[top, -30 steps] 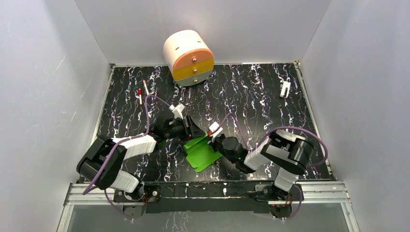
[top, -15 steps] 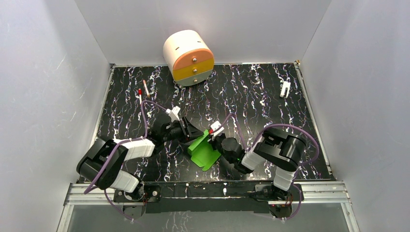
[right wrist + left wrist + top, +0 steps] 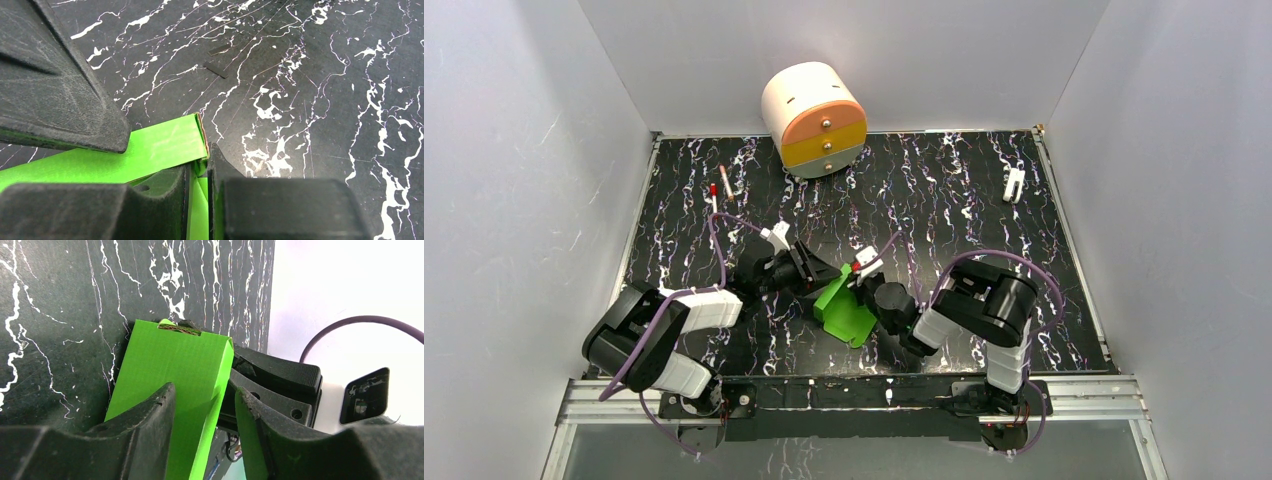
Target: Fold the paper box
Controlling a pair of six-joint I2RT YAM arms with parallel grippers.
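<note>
The paper box [image 3: 845, 310] is bright green thin card, partly folded, standing tilted on the black marbled table between my two arms. My right gripper [image 3: 861, 288] is shut on its right edge; in the right wrist view the card [image 3: 160, 147] is pinched in the narrow slot of the gripper [image 3: 200, 192]. My left gripper [image 3: 821, 275] is open at the box's left side. In the left wrist view a folded panel [image 3: 175, 365] runs down between the spread fingers of the gripper [image 3: 205, 412], with a gap to the right finger [image 3: 257, 425].
A cream round drawer unit [image 3: 814, 118] with orange and yellow drawers stands at the back. Two red-tipped pens [image 3: 715, 196] lie at the back left. A white clip [image 3: 1014, 184] lies at the back right. White walls enclose the table on three sides.
The left gripper has hardly moved, and the right one has shifted slightly toward the back. The green card has been turned counterclockwise, and looks narrower from above.
</note>
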